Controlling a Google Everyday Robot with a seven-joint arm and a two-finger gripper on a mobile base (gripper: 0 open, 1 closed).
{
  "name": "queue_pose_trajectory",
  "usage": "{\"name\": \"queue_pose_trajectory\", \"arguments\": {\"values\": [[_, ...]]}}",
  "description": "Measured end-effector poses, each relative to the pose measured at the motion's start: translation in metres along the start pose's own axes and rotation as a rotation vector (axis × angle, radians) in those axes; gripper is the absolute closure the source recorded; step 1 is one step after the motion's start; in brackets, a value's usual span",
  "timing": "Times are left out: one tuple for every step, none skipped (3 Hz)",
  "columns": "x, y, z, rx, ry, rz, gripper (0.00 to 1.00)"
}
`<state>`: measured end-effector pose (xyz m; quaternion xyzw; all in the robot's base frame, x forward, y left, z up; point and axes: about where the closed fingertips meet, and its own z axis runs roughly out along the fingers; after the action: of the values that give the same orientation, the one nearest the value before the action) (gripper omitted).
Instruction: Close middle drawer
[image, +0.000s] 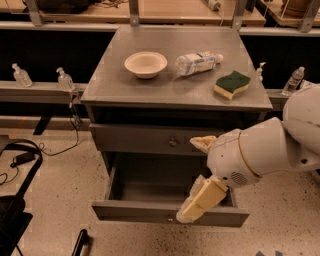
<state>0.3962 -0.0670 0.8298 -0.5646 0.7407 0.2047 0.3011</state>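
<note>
The middle drawer is pulled far out of the grey cabinet, and its inside looks empty. Its flat grey front faces me, with a small knob at the centre. The drawer above it is shut. My gripper, on a white arm coming in from the right, is in front of the open drawer, right of centre. Its two beige fingers are spread wide apart and hold nothing. The lower finger lies over the drawer front's top edge, just right of the knob. The upper finger is level with the shut drawer.
On the cabinet top are a white bowl, a clear plastic bottle on its side and a green-and-yellow sponge. Small pump bottles stand on a ledge behind. Black cables and gear lie on the floor at left.
</note>
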Motion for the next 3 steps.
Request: {"name": "queue_pose_trajectory", "arguments": {"values": [[0.027, 0.001, 0.026, -0.038, -0.032, 0.032, 0.0], [0.091, 0.018, 0.083, -0.083, -0.164, 0.133, 0.0], [0.153, 0.03, 0.114, -0.061, -0.287, 0.185, 0.0]]}}
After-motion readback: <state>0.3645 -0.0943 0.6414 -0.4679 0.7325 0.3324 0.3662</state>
